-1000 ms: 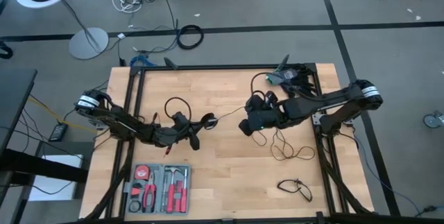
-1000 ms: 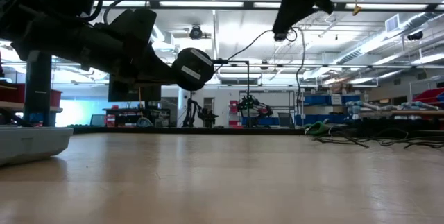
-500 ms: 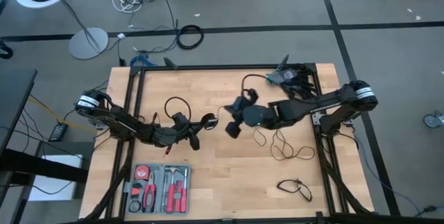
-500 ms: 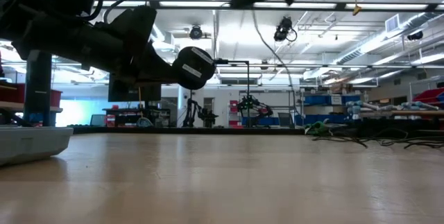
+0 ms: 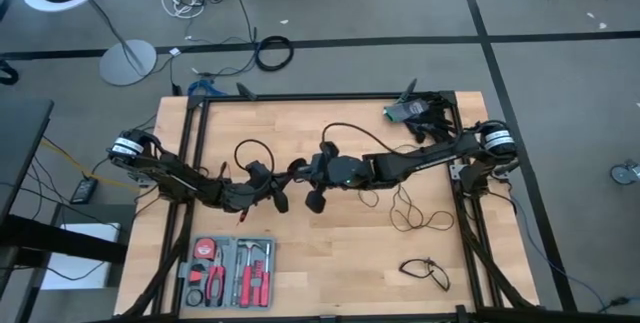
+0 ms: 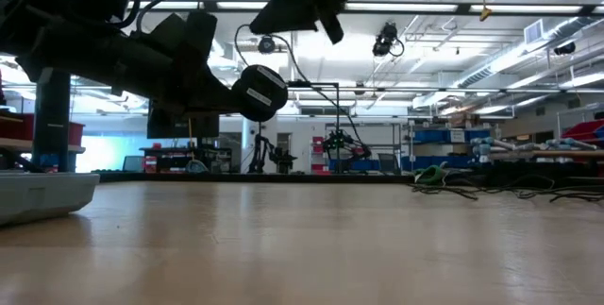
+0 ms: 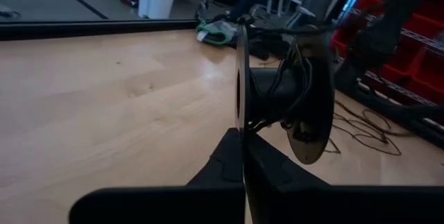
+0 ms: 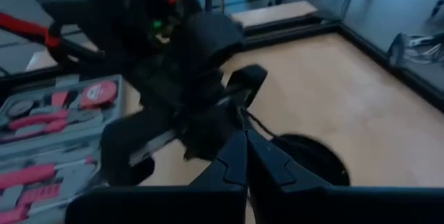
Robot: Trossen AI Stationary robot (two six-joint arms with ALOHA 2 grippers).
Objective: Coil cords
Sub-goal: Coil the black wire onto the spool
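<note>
My left gripper [image 5: 288,180] is shut on the small round black disc [image 5: 300,172] at the long cord's end, held above the table's middle; the disc also shows in the low view [image 6: 260,93]. My right gripper [image 5: 318,168] is just right of the disc, shut on the long cord [image 5: 345,128]. The arm's own cable arches up behind the gripper, and a slack tangle [image 5: 412,213] of cord lies on the table at the right. A loop of the arm's own cable stands by my left gripper. The short cord [image 5: 425,271] lies at the near right. My left gripper pinches the disc's thin rim [image 7: 240,116] between its two shut fingers, coming level from the table's left. The disc stands on edge, lifted clear of the table. My right gripper pinches the thin cord [image 8: 255,123] between its shut fingers, coming level from the table's right. The cord is off the table here and hangs slack below and behind the fingers [image 6: 316,74].
A grey tool kit with red-handled tools [image 5: 228,268] lies at the near left. A green-and-black object with wires [image 5: 415,110] sits at the far right corner. The black frame rails [image 5: 195,163] run along the table's sides.
My right gripper has gone toward the table's left, right up to the disc, staying shut on the cord. The arm's own cable behind it still arches up in a loose loop. My left gripper has kept the disc still.
</note>
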